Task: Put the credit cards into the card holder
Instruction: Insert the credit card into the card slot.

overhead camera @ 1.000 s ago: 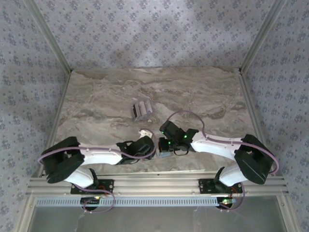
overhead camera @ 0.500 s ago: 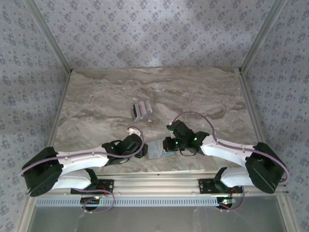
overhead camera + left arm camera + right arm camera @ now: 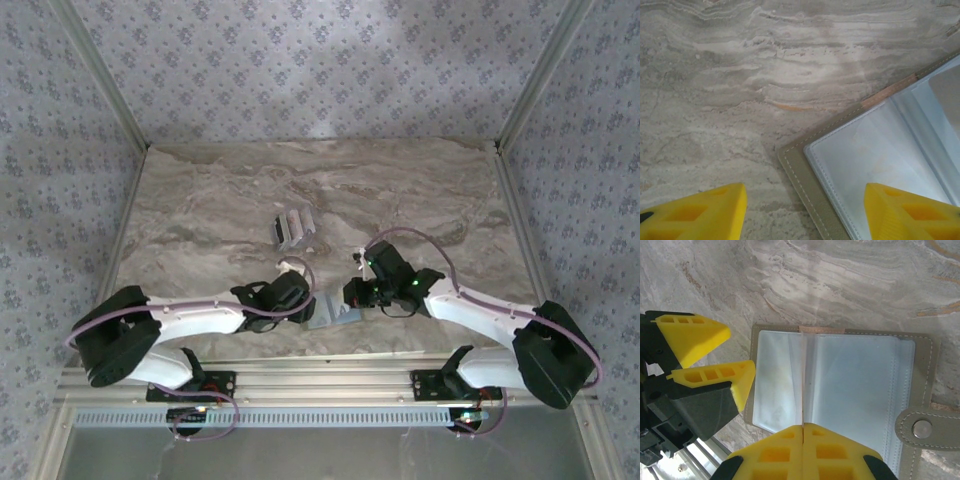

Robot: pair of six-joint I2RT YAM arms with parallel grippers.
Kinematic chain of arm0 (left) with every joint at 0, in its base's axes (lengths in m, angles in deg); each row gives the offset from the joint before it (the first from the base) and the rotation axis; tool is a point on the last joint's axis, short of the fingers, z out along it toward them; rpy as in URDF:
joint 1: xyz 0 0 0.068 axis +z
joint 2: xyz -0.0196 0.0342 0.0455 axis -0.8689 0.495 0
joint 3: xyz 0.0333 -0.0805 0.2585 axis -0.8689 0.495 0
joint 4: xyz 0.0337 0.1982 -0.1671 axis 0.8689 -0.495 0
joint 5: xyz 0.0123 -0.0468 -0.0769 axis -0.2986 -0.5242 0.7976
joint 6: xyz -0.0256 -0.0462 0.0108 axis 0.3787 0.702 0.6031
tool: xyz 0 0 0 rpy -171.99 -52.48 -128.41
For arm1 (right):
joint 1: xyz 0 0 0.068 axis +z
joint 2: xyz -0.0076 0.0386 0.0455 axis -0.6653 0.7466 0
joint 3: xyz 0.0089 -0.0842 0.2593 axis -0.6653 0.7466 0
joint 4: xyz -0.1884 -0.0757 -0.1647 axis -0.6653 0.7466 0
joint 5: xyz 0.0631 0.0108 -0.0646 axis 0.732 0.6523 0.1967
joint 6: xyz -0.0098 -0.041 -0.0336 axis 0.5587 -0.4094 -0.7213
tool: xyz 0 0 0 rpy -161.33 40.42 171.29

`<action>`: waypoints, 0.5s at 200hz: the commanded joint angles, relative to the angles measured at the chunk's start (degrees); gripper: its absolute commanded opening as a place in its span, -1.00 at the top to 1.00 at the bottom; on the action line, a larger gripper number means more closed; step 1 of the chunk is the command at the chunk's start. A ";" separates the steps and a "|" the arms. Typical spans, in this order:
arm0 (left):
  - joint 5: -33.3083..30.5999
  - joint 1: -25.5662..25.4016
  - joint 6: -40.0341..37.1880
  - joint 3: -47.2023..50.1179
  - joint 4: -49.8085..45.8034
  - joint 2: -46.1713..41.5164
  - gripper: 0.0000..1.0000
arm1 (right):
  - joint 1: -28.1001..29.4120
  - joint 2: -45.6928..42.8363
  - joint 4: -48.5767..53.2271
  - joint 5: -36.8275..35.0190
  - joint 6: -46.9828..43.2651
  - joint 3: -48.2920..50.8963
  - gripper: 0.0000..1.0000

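The card holder (image 3: 860, 385) lies spread open near the table's front edge, showing tan stitched covers and clear plastic sleeves, with a snap tab at the right. My right gripper (image 3: 803, 427) is shut on the thin edge of its middle clear leaf. My left gripper (image 3: 802, 220) is open, its yellow fingers (image 3: 695, 212) astride the holder's tan corner (image 3: 797, 167) without touching it. From above, the holder (image 3: 335, 311) sits between the left gripper (image 3: 308, 305) and the right gripper (image 3: 352, 297). The credit cards (image 3: 293, 228), one dark and the others pale, lie in a small cluster farther back on the table.
The marbled table top (image 3: 420, 200) stretches back to patterned walls. An aluminium rail (image 3: 320, 385) runs along the near edge, in front of the holder. The left gripper's fingers (image 3: 692, 335) stand close to the holder's left cover in the right wrist view.
My left gripper's jaws have widened and released the holder. The left arm has shifted, the right arm has moved slightly right, and the holder now lies spread open between them.
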 commanded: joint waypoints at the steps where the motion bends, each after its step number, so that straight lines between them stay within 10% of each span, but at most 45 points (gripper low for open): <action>1: -0.45 -0.06 -1.54 -3.00 -0.94 2.65 -0.26 | -1.07 0.93 -0.38 2.79 -1.44 0.92 1.00; 100: -1.24 -0.05 -1.59 -2.76 -2.10 5.25 0.04 | -3.64 2.52 -3.30 8.38 -3.41 3.02 1.00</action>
